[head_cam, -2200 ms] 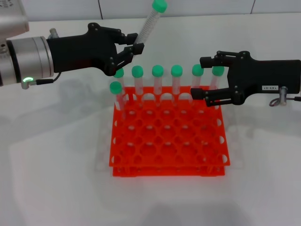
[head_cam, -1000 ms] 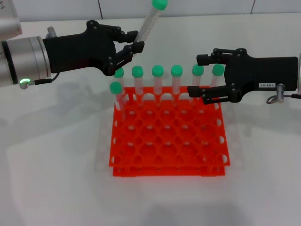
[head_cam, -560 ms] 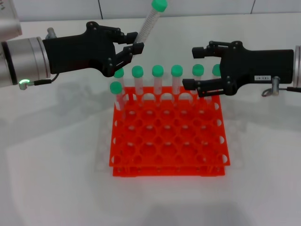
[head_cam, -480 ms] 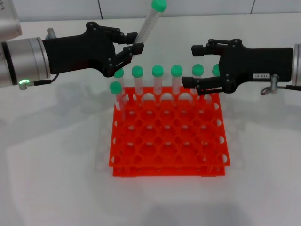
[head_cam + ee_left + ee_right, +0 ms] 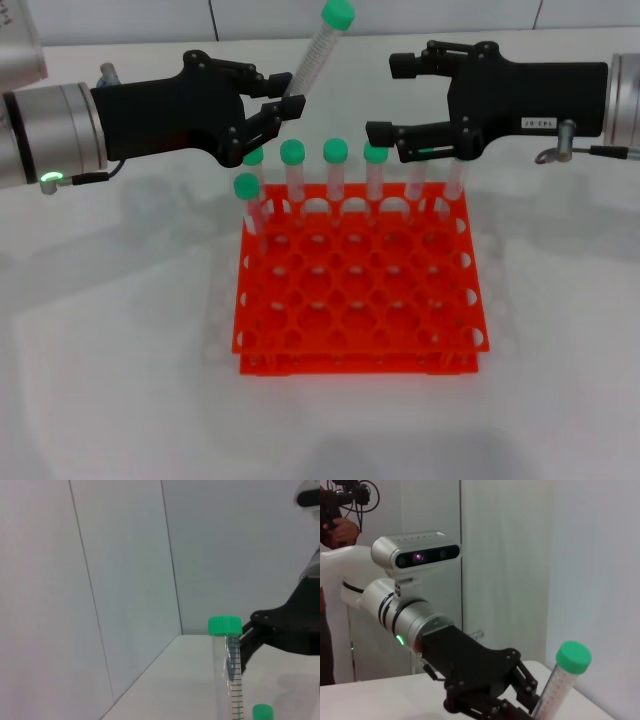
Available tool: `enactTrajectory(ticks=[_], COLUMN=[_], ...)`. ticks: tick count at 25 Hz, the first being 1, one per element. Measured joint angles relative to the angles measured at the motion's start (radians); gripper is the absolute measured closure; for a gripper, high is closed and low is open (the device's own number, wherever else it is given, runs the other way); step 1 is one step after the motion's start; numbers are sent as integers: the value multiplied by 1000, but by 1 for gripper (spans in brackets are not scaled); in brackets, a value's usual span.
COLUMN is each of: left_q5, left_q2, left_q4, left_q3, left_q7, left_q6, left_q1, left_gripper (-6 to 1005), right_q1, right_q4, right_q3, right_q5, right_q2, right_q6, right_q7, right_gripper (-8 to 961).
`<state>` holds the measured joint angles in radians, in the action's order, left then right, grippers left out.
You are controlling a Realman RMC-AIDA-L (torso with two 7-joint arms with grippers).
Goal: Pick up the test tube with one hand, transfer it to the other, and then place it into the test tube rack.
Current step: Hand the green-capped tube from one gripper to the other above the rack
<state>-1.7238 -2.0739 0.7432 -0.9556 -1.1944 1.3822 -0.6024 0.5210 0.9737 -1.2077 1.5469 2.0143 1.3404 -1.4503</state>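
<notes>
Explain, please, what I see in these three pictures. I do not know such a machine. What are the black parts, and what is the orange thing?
This is a robot with two arms; the black parts are its hands. The large picture comes from a camera on its head, looking down at a white table. The other two come from cameras on the wrists.

The orange thing is a test tube rack, a grid of holes. Seven green-capped tubes stand along its far and left edges.

The left hand grips one more test tube by its lower end, tilted, above the rack. The right hand is open and level with it, not touching it. It seems ready to take the tube over.
</notes>
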Motion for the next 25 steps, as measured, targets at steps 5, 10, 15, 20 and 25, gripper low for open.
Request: enactTrajectory(ticks=[5, 10, 15, 20, 25], left_q5=[-5, -7, -8, -8, -8], left_q2=[0, -1, -2, -2, -2], left_q4=[-2, 1, 2, 2, 2], left_q3=[0, 0, 0, 0, 0], left_q7=[1, 0, 0, 2, 2], left_q6=[0, 0, 6, 9, 10], left_q1=[0, 0, -1, -1, -1], left_gripper=[806, 805, 805, 805, 805], right_q1=[9, 28, 48, 67, 73], right_q4=[5, 6, 5, 5, 10], right_q3=[-3, -10, -15, -35, -38], right_q5=[-38, -46, -49, -72, -74], right_q2=[1, 2, 6, 7, 8], right_q6=[-17, -28, -31, -39, -45], right_q7=[0, 2, 3, 4, 3], right_gripper=[97, 96, 99, 105, 112])
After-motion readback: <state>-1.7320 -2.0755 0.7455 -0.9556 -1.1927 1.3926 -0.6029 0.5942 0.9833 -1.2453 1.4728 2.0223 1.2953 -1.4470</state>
